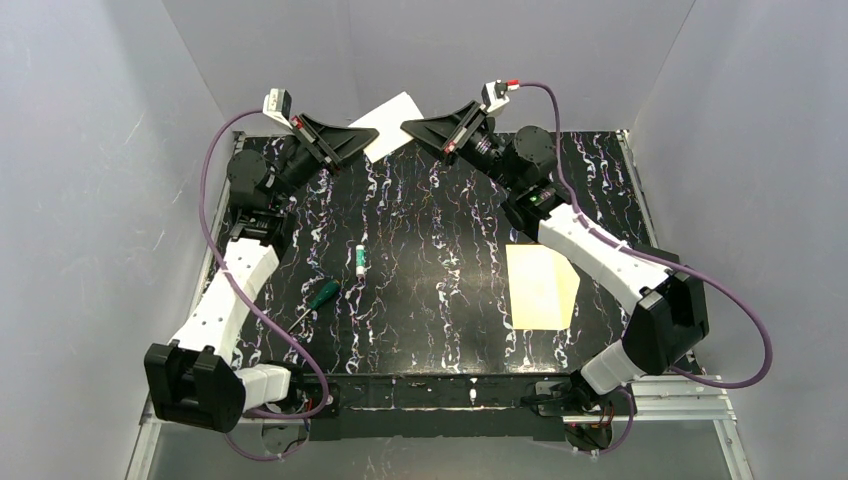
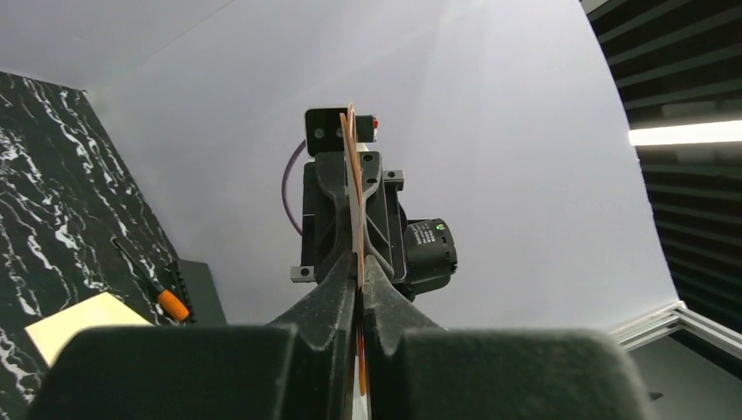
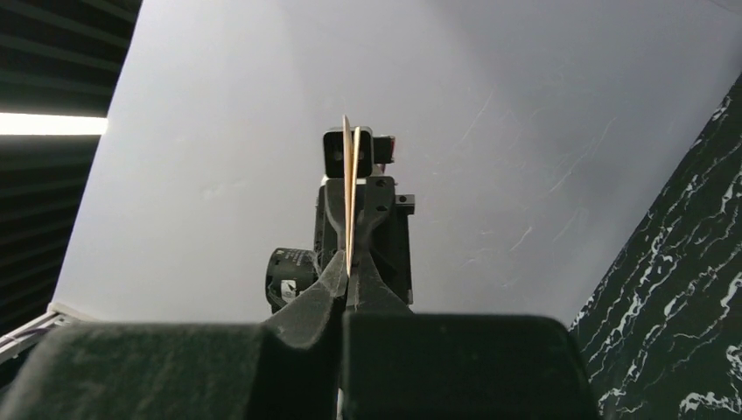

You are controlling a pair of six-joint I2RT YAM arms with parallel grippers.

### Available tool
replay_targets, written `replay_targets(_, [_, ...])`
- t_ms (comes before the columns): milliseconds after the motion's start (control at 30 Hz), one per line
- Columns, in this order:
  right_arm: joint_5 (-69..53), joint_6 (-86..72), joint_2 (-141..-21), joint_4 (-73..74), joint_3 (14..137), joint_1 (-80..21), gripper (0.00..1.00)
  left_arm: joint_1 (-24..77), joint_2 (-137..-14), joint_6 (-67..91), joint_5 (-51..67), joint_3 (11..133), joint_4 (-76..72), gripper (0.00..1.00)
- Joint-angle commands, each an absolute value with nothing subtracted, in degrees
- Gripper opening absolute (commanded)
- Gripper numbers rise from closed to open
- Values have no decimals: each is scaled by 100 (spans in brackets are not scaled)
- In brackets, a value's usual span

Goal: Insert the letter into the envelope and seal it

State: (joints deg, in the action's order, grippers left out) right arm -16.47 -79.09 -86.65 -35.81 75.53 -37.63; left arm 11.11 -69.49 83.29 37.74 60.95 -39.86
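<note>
Beyond the envelope (image 1: 542, 285), up-table and to its left: the letter (image 1: 392, 118) is held clear of the table (image 1: 450, 230), pinched from two sides.
Grip, left: the left gripper (image 1: 372, 135) has its fingers closed on the letter end farther from the envelope. Its wrist view shows the paper edge-on (image 2: 353, 175) in the pinch.
Grip, right: the right gripper (image 1: 408, 125) has its fingers closed on the letter end nearer the envelope. Its wrist view shows two paper layers edge-on (image 3: 348, 175), slightly parted above the pinch.
Envelope position: flat on the table, untouched, well apart from both grippers.
Other items: screwdriver (image 1: 322, 293) and small white tube (image 1: 359, 260), both well left of the envelope and not in use.
Flap state: cannot tell.
Step in hand (judged): handling the letter in the air. Insertion has not begun.
Next move calls for (judged): one gripper keeps the letter. The other lets go and travels to the envelope. The sheet is then lined up square with the mouth.
</note>
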Motion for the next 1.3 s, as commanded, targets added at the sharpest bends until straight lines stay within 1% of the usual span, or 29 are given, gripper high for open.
replay_targets(0, [-1554,-7417,-8512,-2955,7743,-3797,10,1132,-6677,7489,3889,6443,-3293,0])
replay_targets(100, [-1150,-6440,-8273,-1003,8105,-3744,57,1127,-6310,6263,3420,6582,-1750,0])
replay_targets(133, [-924,-6036,-8206,-153,8248,-3692,65,1125,-6205,5829,3195,6670,-1112,0])
replay_targets(167, [-632,-5665,-8149,657,8391,-3619,70,1125,-6136,5432,2902,6773,-463,0])
replay_targets(200, [-273,-5377,-8074,1455,8458,-3531,74,1125,-6105,5011,2629,6926,175,0])
replay_targets(233, [57,-5166,-7995,2068,8443,-3392,75,1125,-6107,4646,2350,7086,770,0])
replay_targets(333, [832,-4730,-7746,3561,8161,-2795,76,1125,-6077,3995,2090,7128,1573,0])
replay_targets(433, [1719,-4299,-7612,4806,7827,-2070,76,1125,-5918,3794,2246,6844,1690,0])
replay_targets(533, [2066,-3877,-7600,5426,7456,-986,75,1125,-5802,3721,2340,6578,1751,0])
replay_targets(600, [1970,-3780,-7605,5727,7301,-251,71,1125,-5770,3531,2279,6542,1993,0])
replay_targets(733, [1977,-3786,-7423,5878,6772,368,58,1125,-5686,3424,2229,6388,2280,0])
replay_targets(800, [1947,-3746,-7405,5916,6375,655,46,1125,-5647,3434,2348,6253,2227,0])
replay_targets(833, [1878,-3744,-7379,5892,6149,807,43,1125,-5639,3425,2389,6217,2239,0])
replay_targets(967, [1164,-3765,-7273,5344,5239,1095,42,1125,-5559,3359,2454,6147,2265,0])
replay_targets(1100, [649,-3813,-7524,5113,4874,1107,35,1125,-5537,3310,2443,6193,2324,0])
replay_targets(1267, [273,-3810,-7684,4828,4601,1107,31,1125,-5542,3215,2461,6492,2519,0])
